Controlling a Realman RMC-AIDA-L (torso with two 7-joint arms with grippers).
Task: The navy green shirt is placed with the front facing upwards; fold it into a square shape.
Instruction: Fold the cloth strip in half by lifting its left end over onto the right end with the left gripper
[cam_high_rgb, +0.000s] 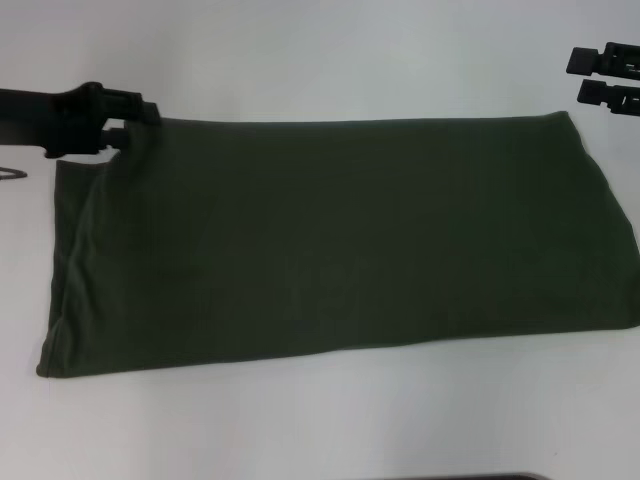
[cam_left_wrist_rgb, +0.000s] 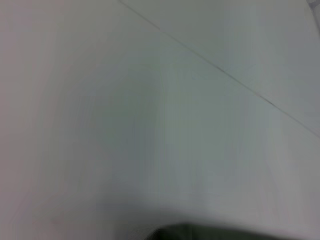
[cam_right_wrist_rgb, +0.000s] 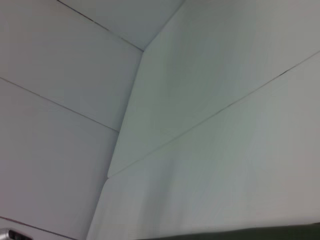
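The navy green shirt (cam_high_rgb: 340, 240) lies on the white table (cam_high_rgb: 320, 60) folded into a long dark olive rectangle, with plain fabric facing up and no lettering showing. My left gripper (cam_high_rgb: 125, 122) reaches in from the left and is partly open at the shirt's far left corner, which is slightly raised. Beyond the far right corner my right gripper (cam_high_rgb: 579, 79) hovers open, just off the cloth. A sliver of the shirt (cam_left_wrist_rgb: 200, 233) shows at the edge of the left wrist view. Another strip of the shirt (cam_right_wrist_rgb: 250, 234) shows in the right wrist view.
White table surface surrounds the shirt on all sides. A small dark cable on my left arm shows at the left edge of the head view. Thin seam lines (cam_right_wrist_rgb: 60, 105) cross the surface in the wrist views.
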